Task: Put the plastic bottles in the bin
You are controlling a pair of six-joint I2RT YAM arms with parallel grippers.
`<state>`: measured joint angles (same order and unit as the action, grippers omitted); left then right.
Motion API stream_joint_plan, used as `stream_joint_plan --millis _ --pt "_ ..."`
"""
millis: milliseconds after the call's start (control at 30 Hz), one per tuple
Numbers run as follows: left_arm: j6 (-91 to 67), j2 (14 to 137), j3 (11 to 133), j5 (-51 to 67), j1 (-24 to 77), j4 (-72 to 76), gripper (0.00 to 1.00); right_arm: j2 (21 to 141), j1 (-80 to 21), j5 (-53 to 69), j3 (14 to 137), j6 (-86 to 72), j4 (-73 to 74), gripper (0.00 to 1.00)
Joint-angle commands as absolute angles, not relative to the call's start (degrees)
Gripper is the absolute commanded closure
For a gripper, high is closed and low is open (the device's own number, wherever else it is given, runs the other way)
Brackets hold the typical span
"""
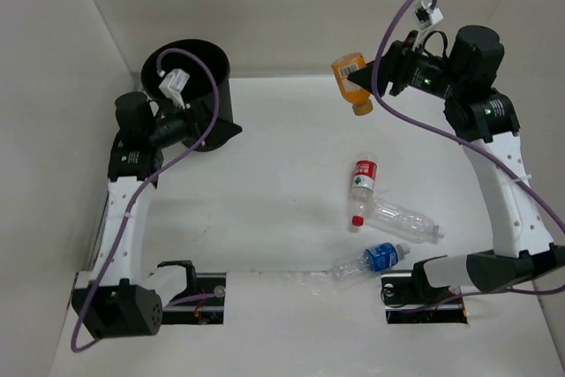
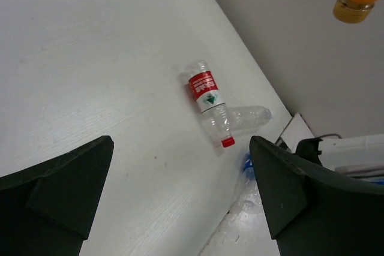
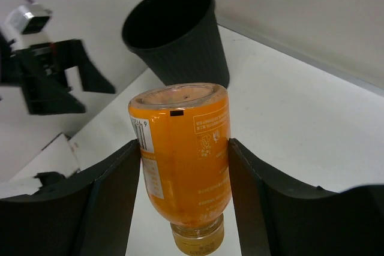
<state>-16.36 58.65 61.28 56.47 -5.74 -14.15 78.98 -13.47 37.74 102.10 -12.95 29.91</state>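
My right gripper (image 1: 362, 86) is shut on the orange bottle (image 1: 350, 81) and holds it cap-down, high above the far right of the table; the right wrist view shows the bottle (image 3: 183, 166) squeezed between both fingers. The black ribbed bin (image 1: 187, 77) stands at the far left, and it also shows in the right wrist view (image 3: 180, 34). My left gripper (image 1: 216, 130) is open and empty beside the bin. The red-label bottle (image 1: 362, 184), the plain clear bottle (image 1: 402, 221) and the blue-label bottle (image 1: 371, 260) lie on the table at right.
White walls close in the table at the back and both sides. The left arm (image 3: 48, 76) shows beside the bin in the right wrist view. The arm bases (image 1: 190, 297) sit at the near edge. Purple cables (image 1: 397, 112) hang from both arms.
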Motion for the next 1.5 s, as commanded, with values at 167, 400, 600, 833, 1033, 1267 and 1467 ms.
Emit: stream_joint_plan --millis 167,400,600,833,1033,1267,1467 --pt "-26.46 73.37 76.09 54.14 10.74 4.75 0.00 74.71 -10.77 44.65 98.44 -19.24 21.73 1.00" --pt "-24.96 84.54 88.93 54.40 25.25 5.45 0.00 76.11 -8.92 48.16 100.28 -26.10 15.04 1.00" --pt "-24.70 89.03 94.74 54.05 30.62 7.20 0.00 76.38 -5.76 48.60 100.02 -28.56 12.22 1.00" --pt "-24.43 92.81 99.84 53.00 33.97 7.91 0.00 75.06 -5.23 49.04 98.62 -30.14 11.25 1.00" --pt "-24.17 96.50 104.84 52.56 36.07 7.91 0.00 73.30 -6.63 50.54 95.10 -32.52 9.32 1.00" --pt "-23.55 99.75 110.21 52.21 38.01 7.91 0.00 72.42 -8.30 51.68 92.82 -33.66 8.88 1.00" --pt "-22.85 100.90 112.15 52.47 38.98 7.56 0.02 71.81 -8.74 51.94 90.18 -33.66 8.26 1.00"
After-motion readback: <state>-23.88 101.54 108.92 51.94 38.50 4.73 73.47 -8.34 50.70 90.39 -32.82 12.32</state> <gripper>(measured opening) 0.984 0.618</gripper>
